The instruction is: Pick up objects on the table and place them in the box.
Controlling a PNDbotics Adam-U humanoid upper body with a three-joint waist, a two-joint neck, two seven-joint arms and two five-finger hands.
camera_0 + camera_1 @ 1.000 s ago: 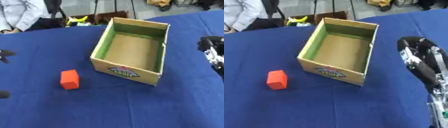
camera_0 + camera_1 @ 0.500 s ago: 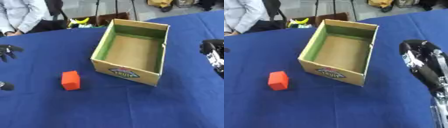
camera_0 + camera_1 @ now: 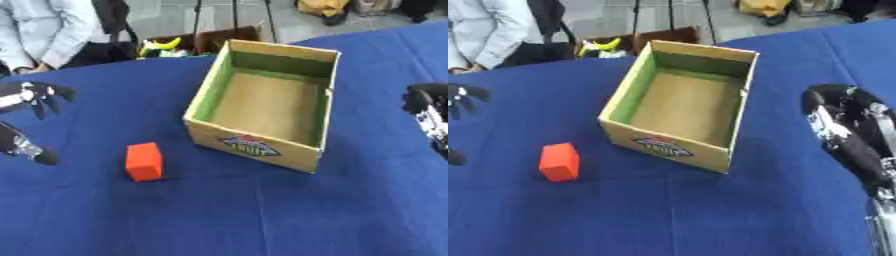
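Note:
An orange-red block [image 3: 144, 161] lies on the blue cloth, left of the box. The open cardboard box [image 3: 254, 145] has green inner walls, a brown floor and a printed label on its near wall; nothing shows inside it. My left hand [image 3: 30, 94] enters at the left edge, left of the block and apart from it, open with its fingers spread and the thumb [image 3: 26, 150] lower down. My right hand [image 3: 839, 131] stands to the right of the box, fingers roughly level and roughly straight, holding nothing.
The blue-covered table [image 3: 227, 215] fills the view. Beyond its far edge stands another cardboard carton [image 3: 188, 44] with yellow and green things in it, and a person in a light shirt sits at the far left corner.
My left hand has come further into view from the left edge, toward the block. The block, the box and my right hand have stayed about where they were.

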